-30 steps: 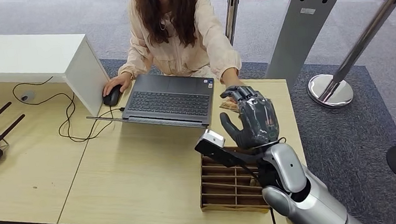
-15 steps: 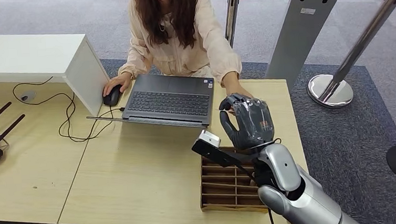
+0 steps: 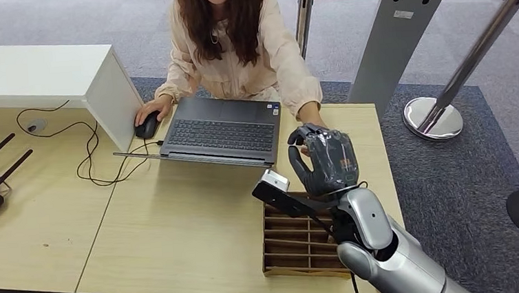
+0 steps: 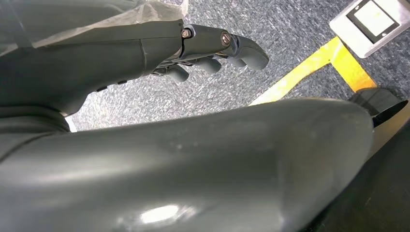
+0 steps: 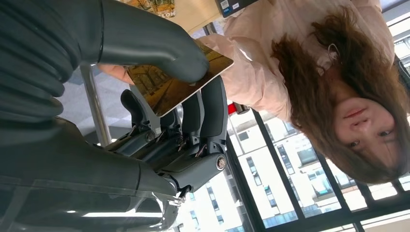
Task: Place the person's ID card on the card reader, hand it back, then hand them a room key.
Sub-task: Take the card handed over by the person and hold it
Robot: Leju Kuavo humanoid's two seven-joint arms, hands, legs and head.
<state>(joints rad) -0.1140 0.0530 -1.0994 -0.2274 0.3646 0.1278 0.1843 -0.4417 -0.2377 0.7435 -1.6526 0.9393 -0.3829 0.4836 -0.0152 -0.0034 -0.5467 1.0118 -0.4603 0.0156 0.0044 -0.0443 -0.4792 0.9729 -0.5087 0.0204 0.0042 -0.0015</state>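
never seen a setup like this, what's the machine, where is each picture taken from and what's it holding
It is a humanoid robot with silver arms and dark many-fingered hands. The wide picture is its head view, looking down at a wooden desk. On it lie a laptop, a mouse under the person's hand, cables, and a cardboard slotted box. The right hand is raised toward the person. The right wrist view, turned upside down, shows that hand pinching a card between thumb and fingers. The left wrist view shows the left hand hanging over carpet, fingers extended and holding nothing.
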